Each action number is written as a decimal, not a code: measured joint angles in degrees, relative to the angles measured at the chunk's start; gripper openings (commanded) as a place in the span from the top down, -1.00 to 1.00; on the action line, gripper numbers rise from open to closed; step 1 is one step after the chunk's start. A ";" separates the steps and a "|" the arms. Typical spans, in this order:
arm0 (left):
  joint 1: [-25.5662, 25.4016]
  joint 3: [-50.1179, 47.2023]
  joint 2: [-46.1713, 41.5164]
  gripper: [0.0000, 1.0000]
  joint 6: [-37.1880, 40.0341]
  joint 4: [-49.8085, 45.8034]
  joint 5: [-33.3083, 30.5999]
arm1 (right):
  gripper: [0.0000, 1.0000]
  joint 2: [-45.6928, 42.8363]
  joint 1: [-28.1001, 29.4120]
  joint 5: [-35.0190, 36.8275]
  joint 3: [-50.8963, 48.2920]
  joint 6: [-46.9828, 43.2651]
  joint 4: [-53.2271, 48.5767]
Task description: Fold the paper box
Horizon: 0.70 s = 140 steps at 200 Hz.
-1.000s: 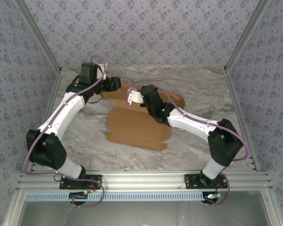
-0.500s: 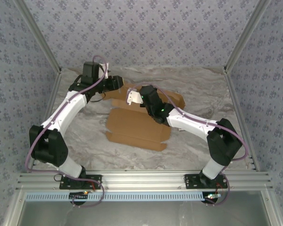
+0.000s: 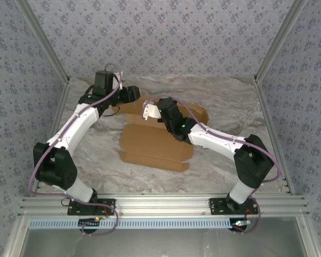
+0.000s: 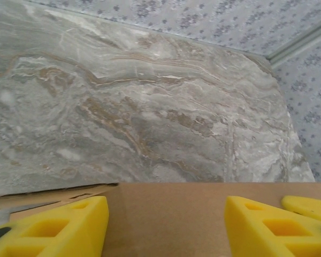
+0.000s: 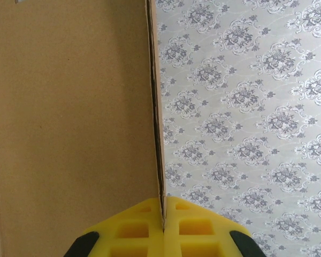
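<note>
1. Paper box (image 3: 155,145), a plain brown die-cut cardboard sheet with flaps, lies near the middle of the grey marbled table (image 3: 230,107). Its far flaps reach toward the table's far edge.
2. The yellow-fingered right gripper (image 5: 163,214) is pinched together on the thin edge of a raised panel of the paper box. That panel is held up over the table, clear of the floral-patterned wall (image 5: 246,107).
3. The left gripper (image 4: 166,230) is at the sheet's far-left part with its yellow fingers (image 4: 69,225) spread wide. Flat cardboard spans the gap between them; I cannot tell whether they touch it.
</note>
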 measured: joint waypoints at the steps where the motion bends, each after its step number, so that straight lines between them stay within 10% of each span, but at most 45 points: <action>1: 0.00 0.00 -0.02 -0.21 0.02 -0.04 -0.02 | 1.00 0.00 0.00 0.00 0.00 0.00 0.00; 140: 0.00 -3.67 -0.85 -0.06 -3.43 3.56 4.66 | 1.00 0.00 0.04 0.20 -0.02 0.00 1.40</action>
